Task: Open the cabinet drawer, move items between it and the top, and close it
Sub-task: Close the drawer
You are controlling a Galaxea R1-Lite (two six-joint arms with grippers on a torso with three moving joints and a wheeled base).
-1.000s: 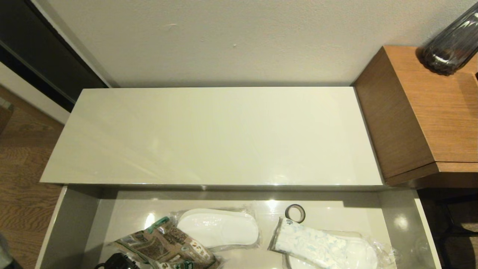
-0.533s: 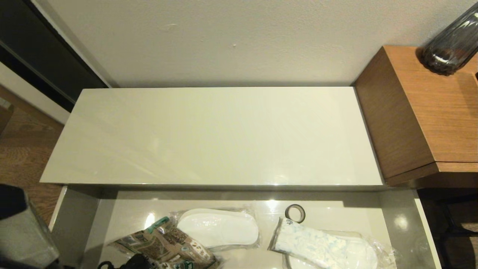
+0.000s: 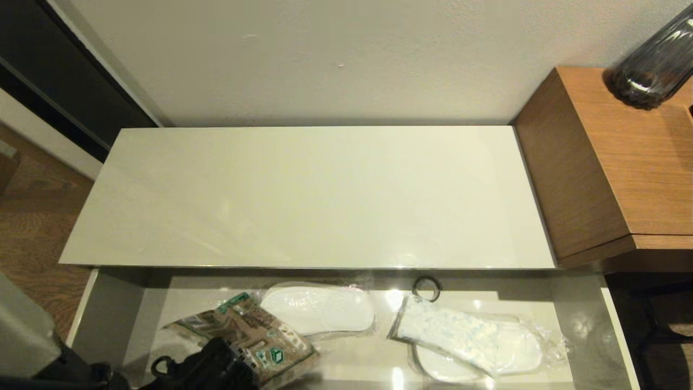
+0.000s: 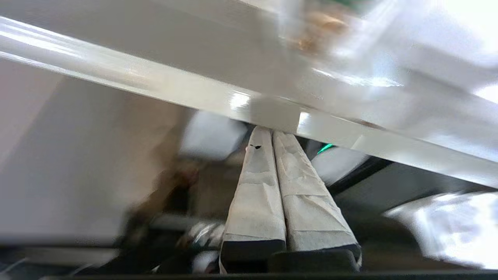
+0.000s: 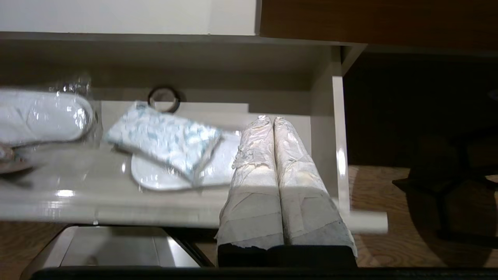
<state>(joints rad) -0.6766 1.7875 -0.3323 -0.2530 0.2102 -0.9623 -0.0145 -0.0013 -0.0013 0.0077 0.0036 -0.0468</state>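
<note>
Left gripper [image 4: 271,134] against drawer [image 3: 108,314] front — jaws together.

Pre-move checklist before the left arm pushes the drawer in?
1. Left gripper shut, tips against the drawer's front rim: ok.
2. Right gripper clear of the drawer: cannot tell; it is shut near the right wall.
3. Brown-and-green packet lying inside: ok.
4. White pack flat on a bagged slipper: ok.
5. Tape ring low enough to pass under the top: ok.
6. Drawer closed: not ok.
</note>
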